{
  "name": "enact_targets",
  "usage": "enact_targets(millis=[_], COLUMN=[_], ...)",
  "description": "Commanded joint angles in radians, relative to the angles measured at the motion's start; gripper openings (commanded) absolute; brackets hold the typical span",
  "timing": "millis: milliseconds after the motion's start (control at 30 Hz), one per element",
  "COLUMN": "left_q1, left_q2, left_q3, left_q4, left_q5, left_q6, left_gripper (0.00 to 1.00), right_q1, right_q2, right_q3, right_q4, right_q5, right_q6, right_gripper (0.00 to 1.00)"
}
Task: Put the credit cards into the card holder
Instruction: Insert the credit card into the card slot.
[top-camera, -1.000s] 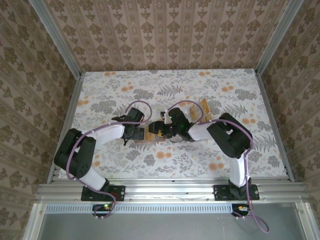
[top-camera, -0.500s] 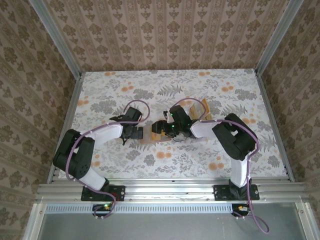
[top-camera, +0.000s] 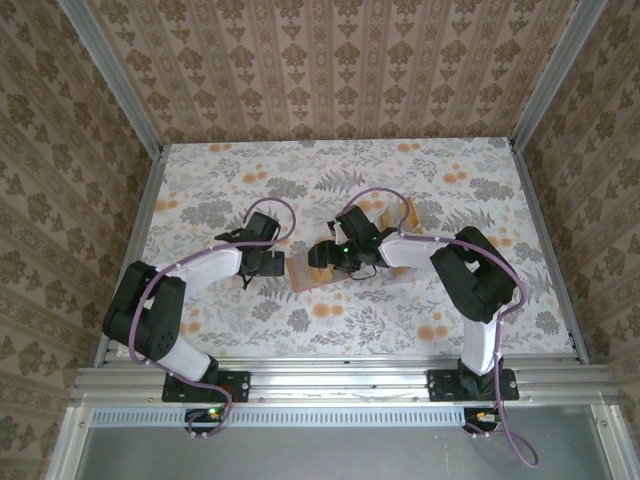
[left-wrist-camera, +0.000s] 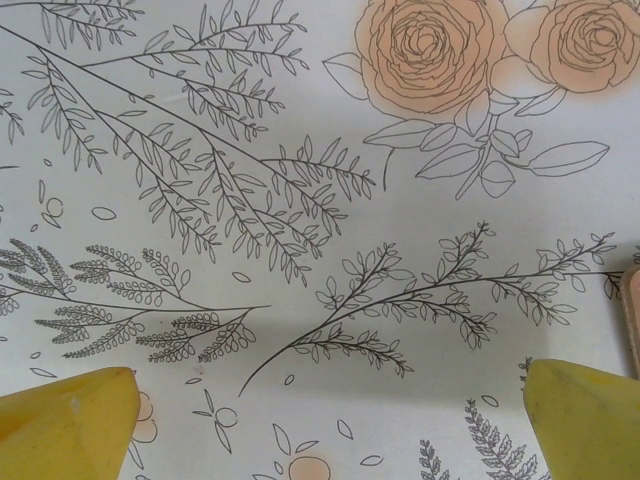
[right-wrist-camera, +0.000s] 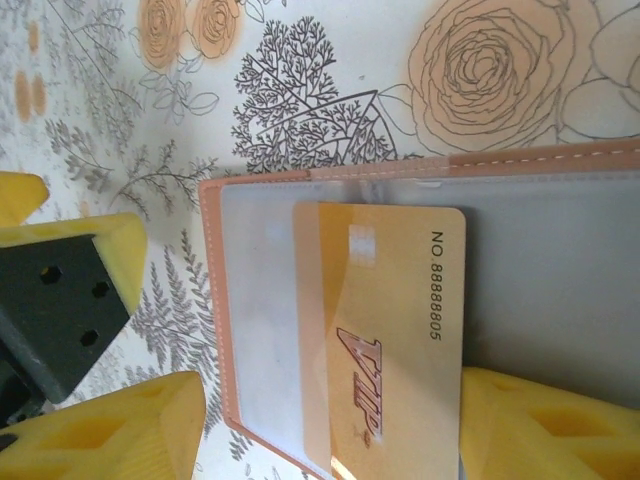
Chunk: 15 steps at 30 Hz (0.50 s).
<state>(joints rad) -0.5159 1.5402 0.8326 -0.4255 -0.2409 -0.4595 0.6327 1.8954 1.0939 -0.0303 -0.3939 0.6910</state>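
Rightward the wallet (top-camera: 312, 274) has slid, open under the spread right gripper (right-wrist-camera: 330, 425), where a stiff, slick card (right-wrist-camera: 390, 330) (light, one edge pocketed) looks best pushed by its bare long edge; left gripper (left-wrist-camera: 330, 395) hangs spread alongside.

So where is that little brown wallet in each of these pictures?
Top view: the wallet lies near the picture's centre.
Left wrist view: probably the thin salmon sliver at the right edge.
Right wrist view: open, centre to right, a gold card partly tucked in.
Shared landmark: the flowered tablecloth underneath.
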Motion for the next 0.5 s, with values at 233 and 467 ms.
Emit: enact_targets(millis=[233, 467], left_q1=[-0.03, -0.055], left_q2=[0.037, 0.063], left_q3=[-0.006, 0.006], left_q4=[0.005, -0.001], left_q5=[0.003, -0.015], left_q6=[-0.019, -0.037], left_gripper=[1.0, 1.0], right_q1=[-0.008, -0.011], right_q2=[-0.048, -0.033], right_q3=[0.056, 0.094], right_q4=[-0.142, -0.222], right_q5=[0.069, 0.134], right_q6=[-0.099, -0.159], right_gripper=[0.36, 0.2])
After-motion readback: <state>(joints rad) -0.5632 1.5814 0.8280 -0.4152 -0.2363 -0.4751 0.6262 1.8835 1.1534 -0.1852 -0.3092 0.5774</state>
